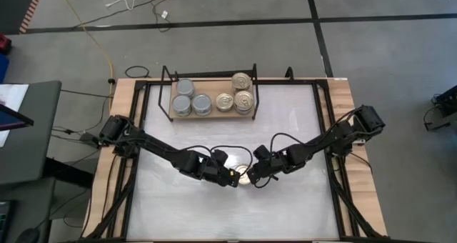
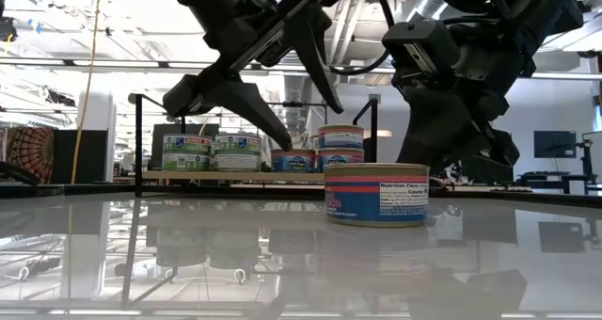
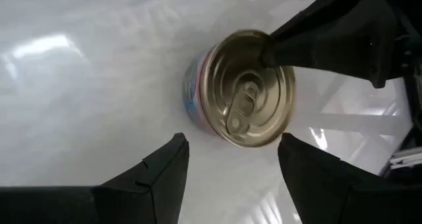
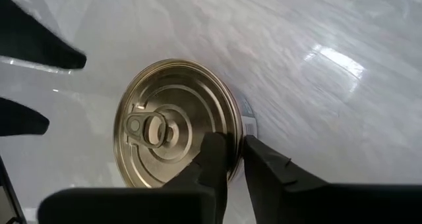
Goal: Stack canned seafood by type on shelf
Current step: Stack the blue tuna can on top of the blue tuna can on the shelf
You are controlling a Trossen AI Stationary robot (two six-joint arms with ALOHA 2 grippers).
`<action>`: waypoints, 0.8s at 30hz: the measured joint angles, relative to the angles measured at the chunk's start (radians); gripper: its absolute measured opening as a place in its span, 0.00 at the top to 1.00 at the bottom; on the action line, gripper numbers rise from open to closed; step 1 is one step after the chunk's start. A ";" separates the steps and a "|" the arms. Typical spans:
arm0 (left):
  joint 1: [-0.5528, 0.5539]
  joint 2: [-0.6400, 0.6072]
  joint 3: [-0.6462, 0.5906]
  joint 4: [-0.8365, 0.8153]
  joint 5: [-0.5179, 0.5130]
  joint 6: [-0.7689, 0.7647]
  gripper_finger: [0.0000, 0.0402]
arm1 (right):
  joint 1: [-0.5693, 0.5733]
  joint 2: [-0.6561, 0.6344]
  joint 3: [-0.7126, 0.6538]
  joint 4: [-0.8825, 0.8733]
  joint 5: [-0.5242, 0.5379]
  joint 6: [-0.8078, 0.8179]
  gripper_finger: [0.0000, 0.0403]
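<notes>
A gold-topped can with a ring pull [image 1: 244,174] stands upright on the white tabletop near the middle; it also shows in the low view [image 2: 376,196]. My right gripper [image 4: 231,145] is at its right side, closed on its rim. My left gripper [image 3: 231,141] is open and empty just left of the can [image 3: 244,89], a little above the table. The wooden shelf [image 1: 213,116] at the far side holds three silver-topped cans [image 1: 191,100] on its left and gold-topped cans [image 1: 238,96] on its right, two of them stacked [image 2: 340,147]. My right gripper pinches the can's rim [image 4: 232,128] on the side toward the table's right, one finger [image 4: 212,155] over the gold top and the other [image 4: 267,163] outside the side wall. The fingers slant down from the right. The can stands upright with its base on the table.
The shelf's black wire frame [image 1: 166,78] rises along its sides and back. The table's wooden side rails [image 1: 121,100] and the arms' cables run along both edges. White tabletop [image 1: 214,214] lies between the can and the near edge.
</notes>
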 joint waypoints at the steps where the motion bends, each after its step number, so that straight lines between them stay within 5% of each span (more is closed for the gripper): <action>1: -0.002 0.000 0.000 0.000 0.010 -0.019 0.45 | 0.000 0.000 0.000 -0.001 0.000 -0.001 0.81; 24: -0.008 0.000 -0.222 0.326 -0.004 -0.280 0.45 | 0.000 0.000 0.000 0.002 -0.007 -0.004 0.89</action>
